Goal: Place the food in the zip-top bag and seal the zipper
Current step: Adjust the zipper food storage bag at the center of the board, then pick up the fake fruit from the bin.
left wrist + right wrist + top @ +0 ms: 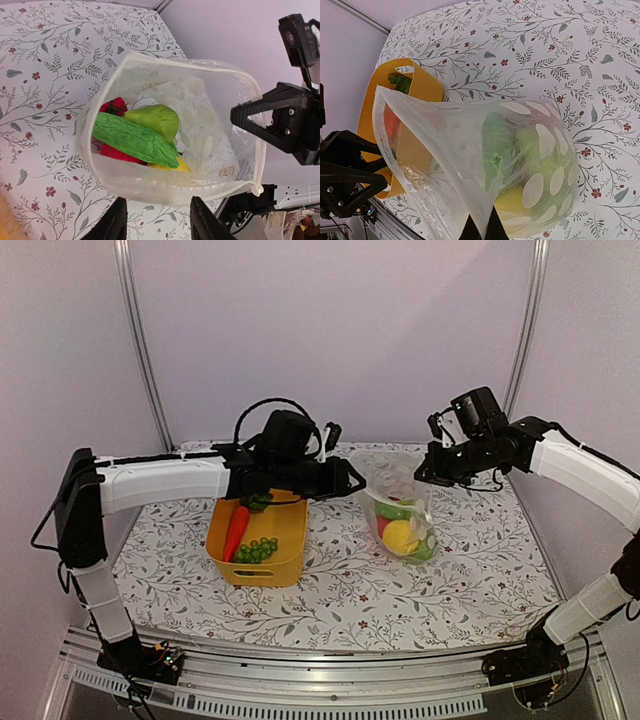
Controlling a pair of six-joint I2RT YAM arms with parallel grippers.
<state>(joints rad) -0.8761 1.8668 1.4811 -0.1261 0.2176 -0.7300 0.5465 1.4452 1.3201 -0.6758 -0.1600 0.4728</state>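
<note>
Right end effector (481,229) pinches zip-top bag (470,145) — left end effector (157,222) parted

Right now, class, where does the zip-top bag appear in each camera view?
Top external: zip-top bag right of centre, right of the yellow tub.
Left wrist: fills the middle, mouth open toward the camera.
Right wrist: centre, white dots at right.
Shared landmark: the right gripper pinching its rim.

yellow piece (176,166): mostly hidden under cucumber (135,140) | yellow tub (422,85): partly behind bag (465,135)
</note>
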